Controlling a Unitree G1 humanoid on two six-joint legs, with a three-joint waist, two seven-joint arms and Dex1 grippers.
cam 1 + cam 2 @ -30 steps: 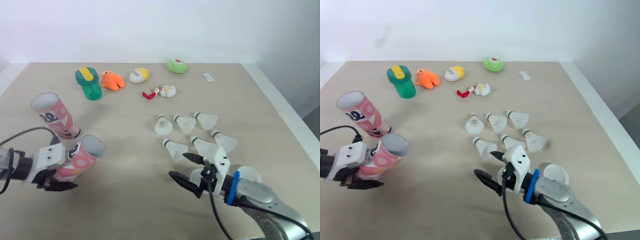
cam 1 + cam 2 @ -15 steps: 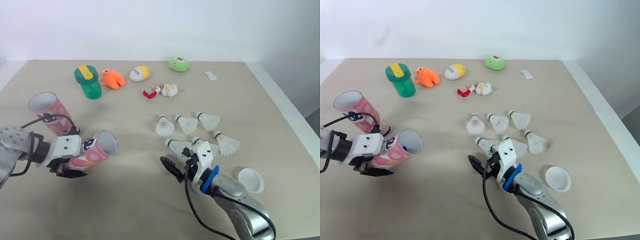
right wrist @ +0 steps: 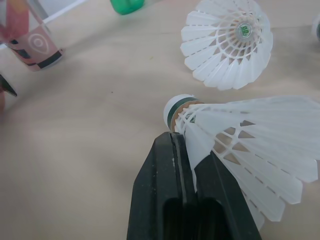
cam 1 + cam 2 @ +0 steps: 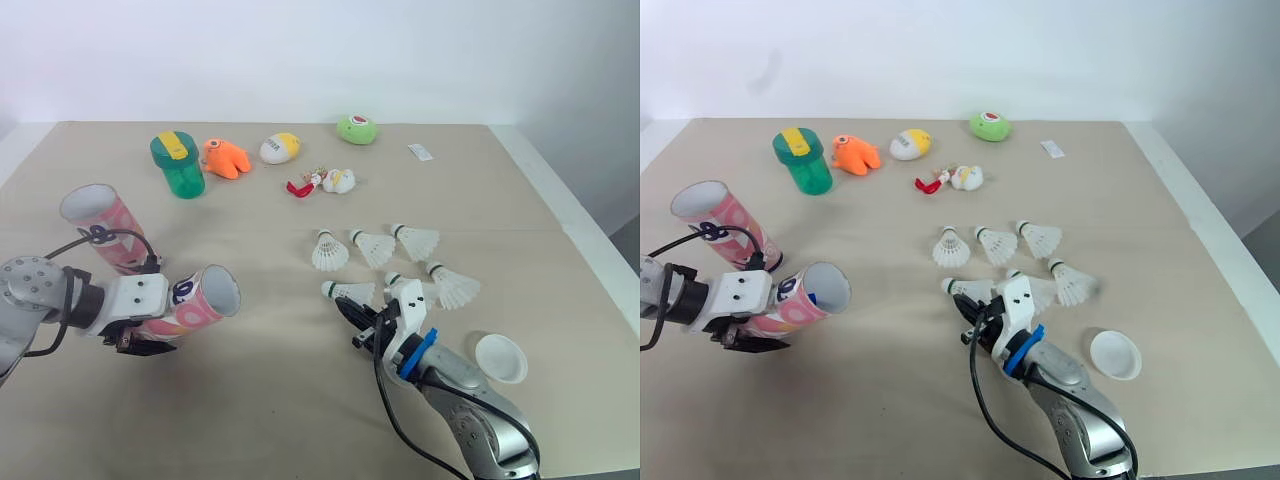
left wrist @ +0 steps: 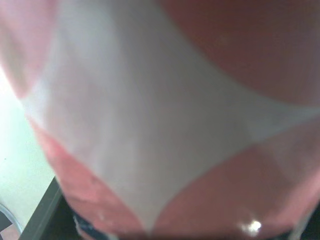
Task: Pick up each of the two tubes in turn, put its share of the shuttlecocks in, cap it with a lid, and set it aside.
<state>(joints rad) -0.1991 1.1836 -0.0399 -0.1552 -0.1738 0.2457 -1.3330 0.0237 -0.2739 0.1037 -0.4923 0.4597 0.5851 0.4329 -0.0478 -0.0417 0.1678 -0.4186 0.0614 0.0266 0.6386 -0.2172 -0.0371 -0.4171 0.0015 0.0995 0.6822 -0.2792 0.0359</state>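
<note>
Because the shuttlecock point(image 3: 240, 132) is feather-light and its skirt crushes easily, I judge a gentle pinch near the cork best. My right hand point(image 3: 179, 145) is closed on its feathers at the surface point(image 4: 260, 400), and my left hand point(image 4: 140, 335) is clamped round the tilted tube point(image 4: 200, 298).

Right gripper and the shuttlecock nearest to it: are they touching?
Touching. The right wrist view shows the right gripper with its black fingers pinched on the feather skirt of the shuttlecock.

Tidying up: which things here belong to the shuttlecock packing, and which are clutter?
Job: tilted pink patterned tube, standing pink patterned tube, white feathered shuttlecocks, round white lid.
Clutter: green lidded cup, orange toy, yellow-white egg-shaped toy, green round toy, red-white trinket, white slip.
</note>
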